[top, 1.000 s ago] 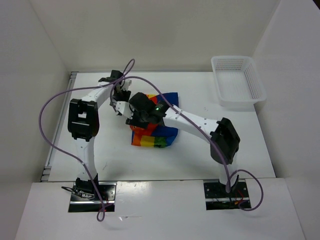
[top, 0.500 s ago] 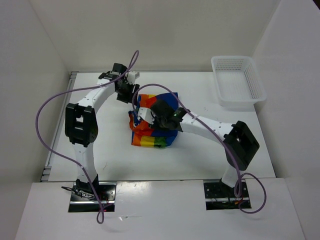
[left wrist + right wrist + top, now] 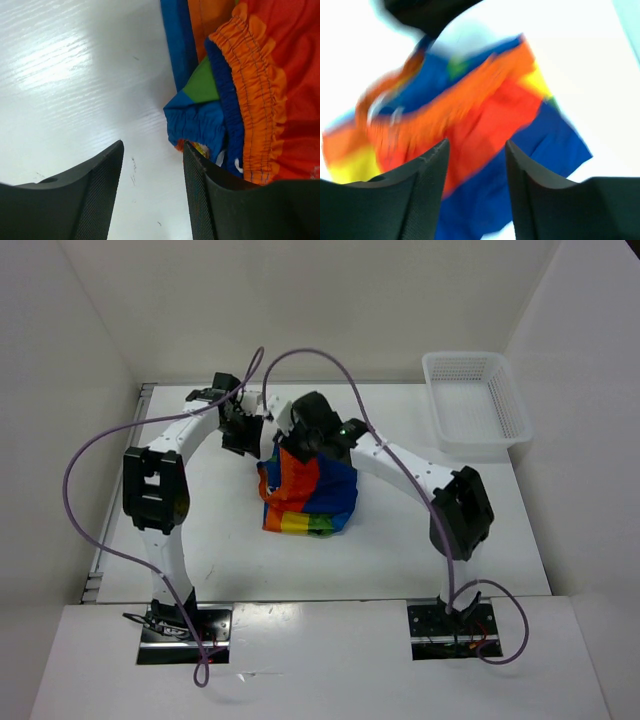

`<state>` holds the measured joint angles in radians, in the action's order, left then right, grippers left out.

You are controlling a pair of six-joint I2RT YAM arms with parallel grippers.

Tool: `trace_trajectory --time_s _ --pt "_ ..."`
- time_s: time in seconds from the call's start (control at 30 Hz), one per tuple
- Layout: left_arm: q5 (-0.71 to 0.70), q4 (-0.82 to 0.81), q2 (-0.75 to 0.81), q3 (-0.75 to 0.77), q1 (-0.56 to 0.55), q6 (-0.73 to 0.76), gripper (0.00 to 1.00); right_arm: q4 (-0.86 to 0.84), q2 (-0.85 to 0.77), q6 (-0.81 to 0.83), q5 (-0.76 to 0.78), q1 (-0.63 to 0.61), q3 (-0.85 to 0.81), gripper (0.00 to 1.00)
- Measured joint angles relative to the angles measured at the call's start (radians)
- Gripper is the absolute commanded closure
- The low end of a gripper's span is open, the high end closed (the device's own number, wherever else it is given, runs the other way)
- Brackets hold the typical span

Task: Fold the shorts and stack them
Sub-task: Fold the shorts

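White table (image 3: 497,500) bears the shorts (image 3: 305,490) lying left-to-right (waistband (image 3: 257,100) left).

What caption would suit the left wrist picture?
Open left pincer over the table, beside the rainbow shorts.

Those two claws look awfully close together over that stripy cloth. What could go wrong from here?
1. The left claw is open over the white table, just beside the rainbow-striped cloth shorts; closing there might miss the fabric.
2. The orange elastic waistband is bunched, so a fold may turn out lopsided.
3. The right claw hangs open close to the left one; they could bump.
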<state>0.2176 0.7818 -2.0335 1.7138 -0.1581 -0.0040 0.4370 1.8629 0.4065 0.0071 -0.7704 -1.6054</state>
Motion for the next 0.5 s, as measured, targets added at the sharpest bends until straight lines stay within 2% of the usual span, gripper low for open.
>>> trace_trajectory --time_s 0.17,0.33,0.43,0.5 --pt "0.071 -0.01 0.019 -0.036 0.016 0.0 0.38 -0.073 0.179 -0.174 -0.018 0.064 -0.224 0.45" --pt "0.155 -0.009 -0.024 -0.042 0.016 0.0 0.38 -0.084 0.33 -0.288 -0.012 0.07 -0.299 0.45" --pt "0.189 -0.009 -0.048 -0.042 0.02 -0.002 0.45 -0.077 0.374 -0.325 -0.018 0.067 -0.307 0.45" --pt "0.208 -0.009 -0.06 -0.042 0.026 -0.003 0.56 -0.076 0.391 -0.343 -0.021 0.063 -0.316 0.45"
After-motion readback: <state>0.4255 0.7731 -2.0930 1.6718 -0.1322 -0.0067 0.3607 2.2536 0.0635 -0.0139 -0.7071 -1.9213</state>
